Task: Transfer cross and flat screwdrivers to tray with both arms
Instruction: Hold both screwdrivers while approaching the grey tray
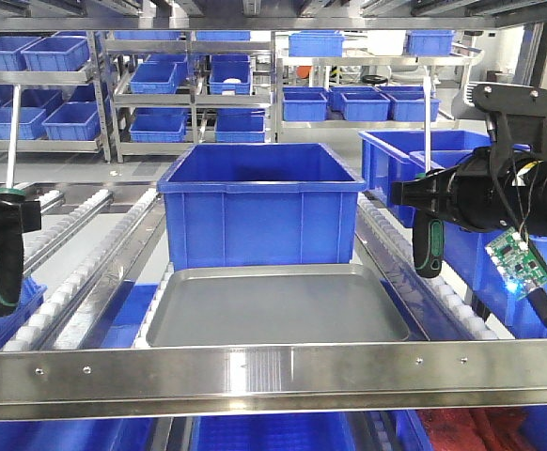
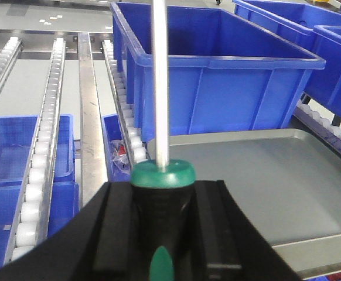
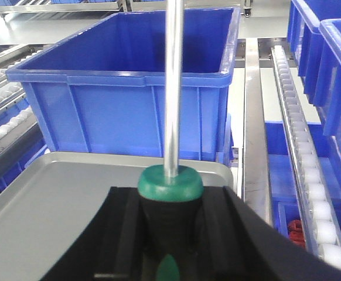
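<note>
The dull-grey tray [image 1: 273, 305] lies in the middle, in front of a big blue bin, and nothing lies on it. My left gripper [image 1: 6, 211] is shut on a black-and-green screwdriver [image 1: 1, 268] at the far left, held upright with its steel shaft pointing up, left of the tray. In the left wrist view its green collar [image 2: 162, 174] sits between the jaws. My right gripper [image 1: 422, 195] is shut on the other screwdriver [image 1: 429, 246], upright, over the tray's right edge. The right wrist view shows its collar [image 3: 170, 182] between the jaws and the tray [image 3: 59, 193] below.
A deep blue bin [image 1: 259, 211] stands just behind the tray. Roller conveyor rails [image 1: 76, 282] run along both sides. More blue bins [image 1: 414, 155] stand at the right and on shelves behind. A steel bar [image 1: 273, 376] crosses the front. A green circuit board [image 1: 516, 260] dangles from the right arm.
</note>
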`<state>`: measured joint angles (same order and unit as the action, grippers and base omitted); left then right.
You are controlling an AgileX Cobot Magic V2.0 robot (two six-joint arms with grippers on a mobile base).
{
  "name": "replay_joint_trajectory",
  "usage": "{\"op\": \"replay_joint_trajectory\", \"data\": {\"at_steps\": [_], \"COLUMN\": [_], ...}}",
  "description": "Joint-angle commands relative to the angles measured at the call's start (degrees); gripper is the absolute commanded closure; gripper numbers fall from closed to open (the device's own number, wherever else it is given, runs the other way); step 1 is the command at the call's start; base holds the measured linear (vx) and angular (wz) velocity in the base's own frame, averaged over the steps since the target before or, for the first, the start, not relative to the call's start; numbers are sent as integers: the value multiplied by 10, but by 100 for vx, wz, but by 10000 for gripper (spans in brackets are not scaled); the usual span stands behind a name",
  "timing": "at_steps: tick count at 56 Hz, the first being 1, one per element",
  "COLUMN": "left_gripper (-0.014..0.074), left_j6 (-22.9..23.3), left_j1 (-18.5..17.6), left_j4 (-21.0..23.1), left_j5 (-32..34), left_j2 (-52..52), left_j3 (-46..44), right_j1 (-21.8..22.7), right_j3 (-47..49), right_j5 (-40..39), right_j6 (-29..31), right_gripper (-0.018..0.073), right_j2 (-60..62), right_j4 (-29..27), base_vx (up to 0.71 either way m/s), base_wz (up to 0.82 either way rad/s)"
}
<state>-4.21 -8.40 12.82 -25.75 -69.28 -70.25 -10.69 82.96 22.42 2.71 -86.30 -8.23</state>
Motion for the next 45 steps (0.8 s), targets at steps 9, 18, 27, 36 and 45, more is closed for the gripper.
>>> {"op": "replay_joint_trajectory", "data": {"at_steps": [9, 18, 27, 36, 45], "left_gripper": [603, 603, 603, 603, 603], "left_j6": [1, 1, 1, 1, 1], "left_j1": [-3, -3, -3, -3, -3], "left_j4": [9, 9, 9, 9, 9], "left_j5": [53, 53, 53, 53, 53], "left_j2": [15, 15, 15, 15, 15], "left_j3": [-17, -17, -17, -17, -17], "right_j1": [1, 1, 1, 1, 1], "right_j3": [18, 18, 18, 18, 18], "right_j5": [-53, -52, -52, -52, -52], "right_j6": [3, 3, 3, 3, 3], "right_gripper": [568, 568, 568, 568, 568], "right_j2": [26, 26, 26, 26, 26], "right_j4": [0, 0, 0, 0, 0], "base_vx": [1, 1, 1, 2, 4], "base_wz": [-3, -4, -3, -5, -8]}}
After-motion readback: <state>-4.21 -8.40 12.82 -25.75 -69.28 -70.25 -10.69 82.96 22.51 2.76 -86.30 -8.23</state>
